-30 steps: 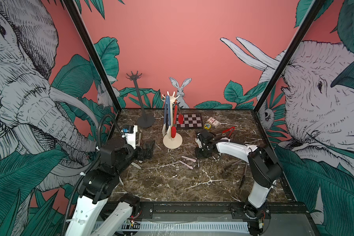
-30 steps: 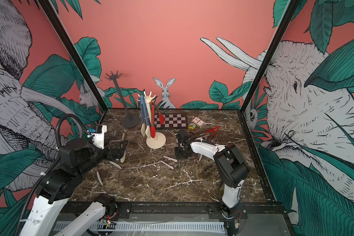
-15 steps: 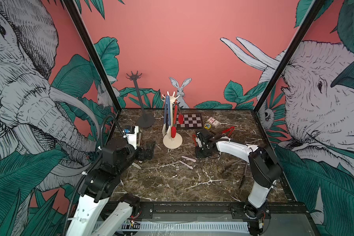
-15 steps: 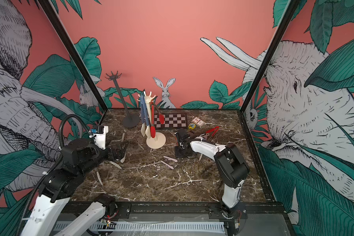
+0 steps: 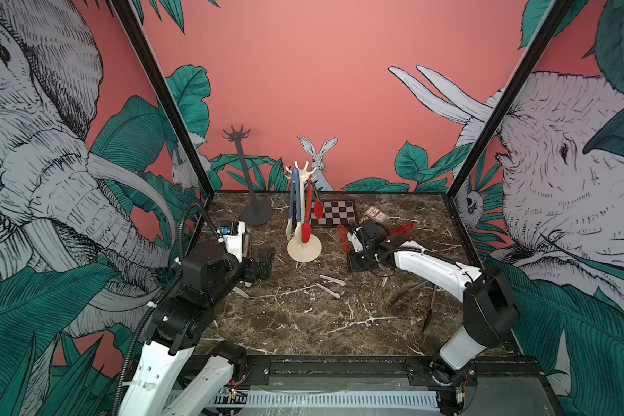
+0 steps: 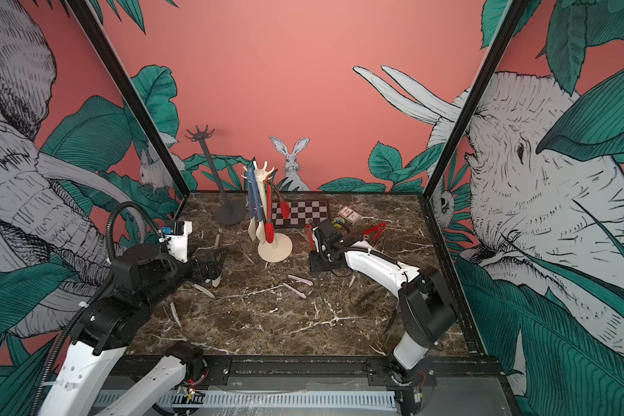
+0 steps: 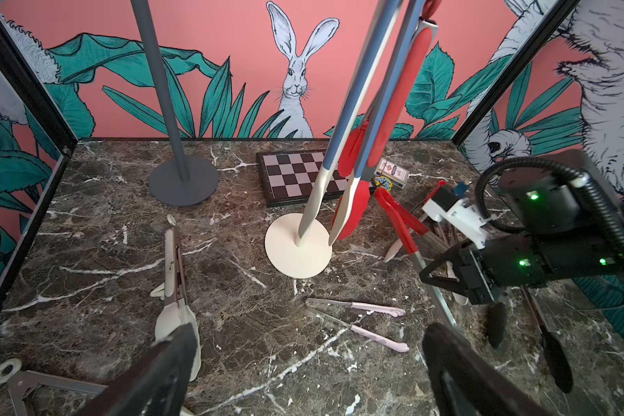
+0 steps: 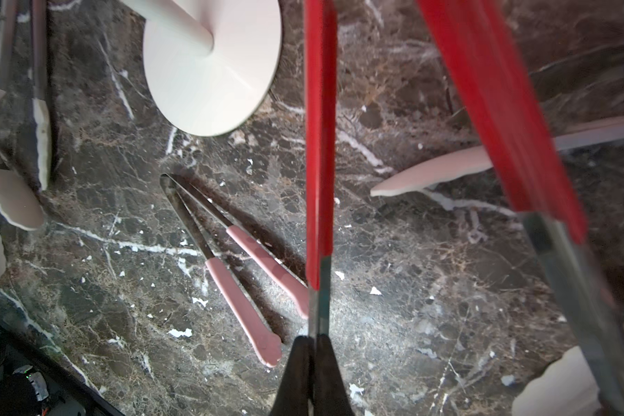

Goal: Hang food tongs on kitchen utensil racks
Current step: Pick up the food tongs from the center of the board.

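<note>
My right gripper [image 8: 316, 340] is shut on one metal arm of the red-tipped food tongs [image 8: 319, 144], low over the marble right of centre [image 5: 353, 248]. Their other red arm [image 5: 402, 228] splays right. The cream utensil rack [image 5: 303, 248] carries blue tongs with cream tips [image 5: 294, 201] and red-tipped tongs [image 5: 307, 223]. The dark grey rack [image 5: 256, 216] stands back left with bare hooks. Pink-tipped tongs [image 7: 361, 317] lie mid-table. My left gripper [image 7: 310, 363] hangs open and holds nothing, next to cream-tipped tongs [image 7: 173, 281].
A checkered board [image 5: 334, 212] and a small card box [image 5: 375, 215] lie by the back wall. Black-tipped tongs [image 5: 429, 306] lie under my right arm. More cream-tipped tongs [image 8: 429, 176] rest beside the held pair. Black frame posts bound the marble table [image 5: 303, 324].
The right jaws have closed fully on the red tongs' arm, and one red tip has risen beside the wrist. The left arm has shifted slightly, still open.
</note>
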Robot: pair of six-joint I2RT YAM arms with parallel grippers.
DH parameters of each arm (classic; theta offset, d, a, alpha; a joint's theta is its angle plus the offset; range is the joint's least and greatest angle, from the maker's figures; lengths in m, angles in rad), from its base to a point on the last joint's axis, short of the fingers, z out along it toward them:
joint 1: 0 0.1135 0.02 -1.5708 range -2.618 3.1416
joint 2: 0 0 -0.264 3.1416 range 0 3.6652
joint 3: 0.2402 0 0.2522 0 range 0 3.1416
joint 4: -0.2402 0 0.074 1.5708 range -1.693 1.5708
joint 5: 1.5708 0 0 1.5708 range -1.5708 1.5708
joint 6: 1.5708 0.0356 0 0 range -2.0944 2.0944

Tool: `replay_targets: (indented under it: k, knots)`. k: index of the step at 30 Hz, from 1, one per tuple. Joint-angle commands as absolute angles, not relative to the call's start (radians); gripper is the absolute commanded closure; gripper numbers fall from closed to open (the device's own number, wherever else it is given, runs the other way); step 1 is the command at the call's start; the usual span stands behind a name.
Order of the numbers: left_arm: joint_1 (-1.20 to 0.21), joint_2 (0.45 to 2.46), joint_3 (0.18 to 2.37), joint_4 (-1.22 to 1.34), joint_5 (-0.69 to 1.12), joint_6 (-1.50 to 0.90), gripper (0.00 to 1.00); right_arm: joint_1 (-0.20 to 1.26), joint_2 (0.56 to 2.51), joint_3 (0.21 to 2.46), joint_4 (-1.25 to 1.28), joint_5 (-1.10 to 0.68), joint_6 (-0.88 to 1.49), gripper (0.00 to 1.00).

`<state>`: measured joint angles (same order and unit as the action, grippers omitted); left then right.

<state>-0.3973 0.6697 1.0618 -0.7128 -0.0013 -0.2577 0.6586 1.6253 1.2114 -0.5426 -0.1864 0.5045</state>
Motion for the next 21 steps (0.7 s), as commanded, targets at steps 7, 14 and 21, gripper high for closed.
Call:
replay_targets:
  k: [7, 14, 21]
  knots:
    - [-0.393, 0.658, 1.042, -0.669, -0.002, -0.275, 0.01, 0.663, 1.5, 1.211, -0.448, -0.17, 0.476, 1.0]
    - [-0.394, 0.655, 1.034, -0.658, -0.003, -0.279, 0.01, 0.663, 1.402, 1.165, -0.331, -0.177, 0.475, 1.0]
    - [-0.394, 0.655, 1.025, -0.645, -0.001, -0.291, 0.01, 0.663, 1.31, 1.129, -0.225, -0.141, 0.474, 1.0]
